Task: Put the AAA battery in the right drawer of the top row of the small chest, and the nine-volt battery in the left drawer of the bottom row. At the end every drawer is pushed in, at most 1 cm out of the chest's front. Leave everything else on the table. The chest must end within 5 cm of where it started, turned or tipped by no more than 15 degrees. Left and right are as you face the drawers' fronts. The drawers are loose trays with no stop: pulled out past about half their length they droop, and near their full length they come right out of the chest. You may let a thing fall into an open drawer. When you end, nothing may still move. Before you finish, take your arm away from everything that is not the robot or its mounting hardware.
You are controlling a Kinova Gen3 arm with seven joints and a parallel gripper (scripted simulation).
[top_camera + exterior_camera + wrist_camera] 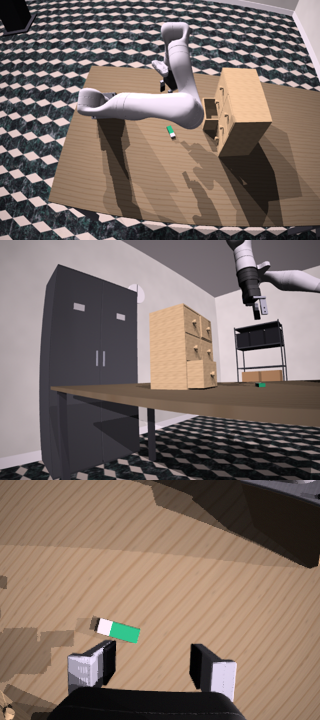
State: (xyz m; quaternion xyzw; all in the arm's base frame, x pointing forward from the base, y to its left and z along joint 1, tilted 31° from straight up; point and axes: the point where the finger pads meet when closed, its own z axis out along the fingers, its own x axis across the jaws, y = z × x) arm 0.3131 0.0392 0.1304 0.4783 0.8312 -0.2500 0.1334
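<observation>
The chest [245, 95] [168, 348] stands upright. Its bottom-row left drawer [210, 125] [195, 374] is pulled partly out and level; part of its inside is shadowed and I make out no battery there. The other visible drawer fronts look pushed in. A small green and white block [170, 131] [260, 384] [119, 630] with a dark end lies flat on the table in front of the chest; its kind is not certain. My gripper [166, 88] [260, 315] [152, 658] is open and empty, high above the table and tilted. No AAA battery is visible.
The arm's elbow [189, 111] hangs in front of the open drawer in the top view. The arm's base [285, 520] is at the wrist view's top right. A drawer knob [8, 712] shows at its lower left.
</observation>
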